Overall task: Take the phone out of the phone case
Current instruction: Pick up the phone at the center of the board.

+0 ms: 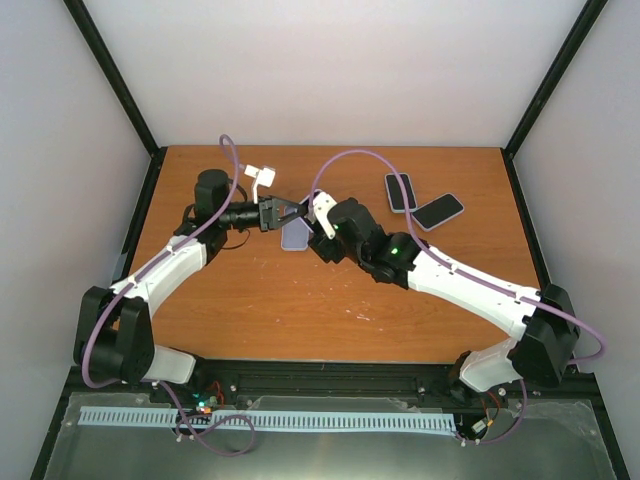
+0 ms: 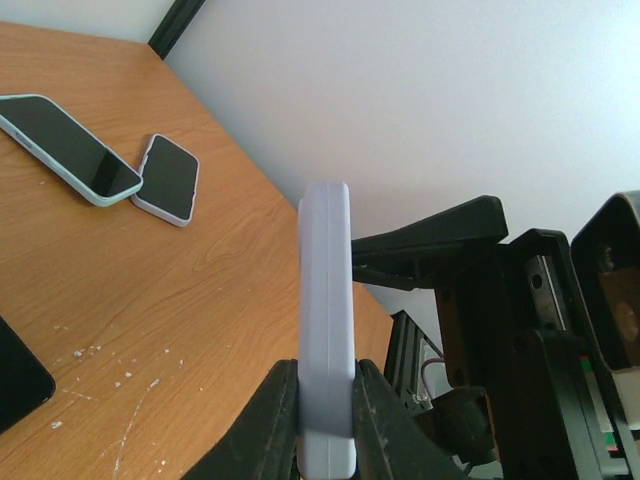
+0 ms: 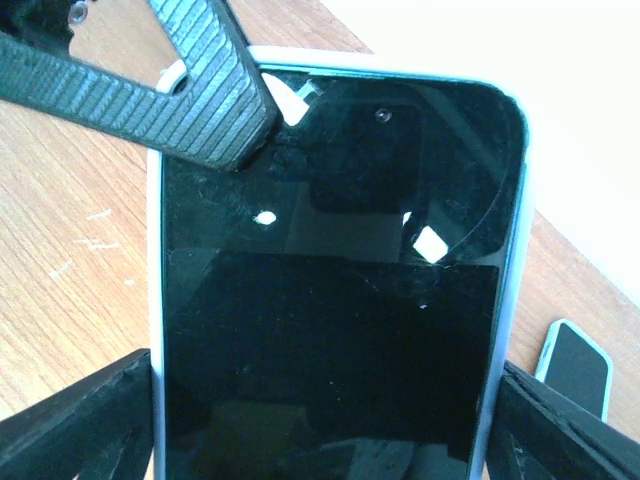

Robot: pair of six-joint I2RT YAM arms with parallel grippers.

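Over the wooden table point(image 1: 300, 310), left claw point(image 2: 325, 420) clenches the phone case point(image 2: 325, 300), right claw opens; phone point(image 3: 330, 330) seated inside.

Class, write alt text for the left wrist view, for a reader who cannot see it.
A lavender phone case, seen edge-on and upright, is clamped between the black fingers of the left gripper. Two more phones lie flat on the wooden table at upper left.
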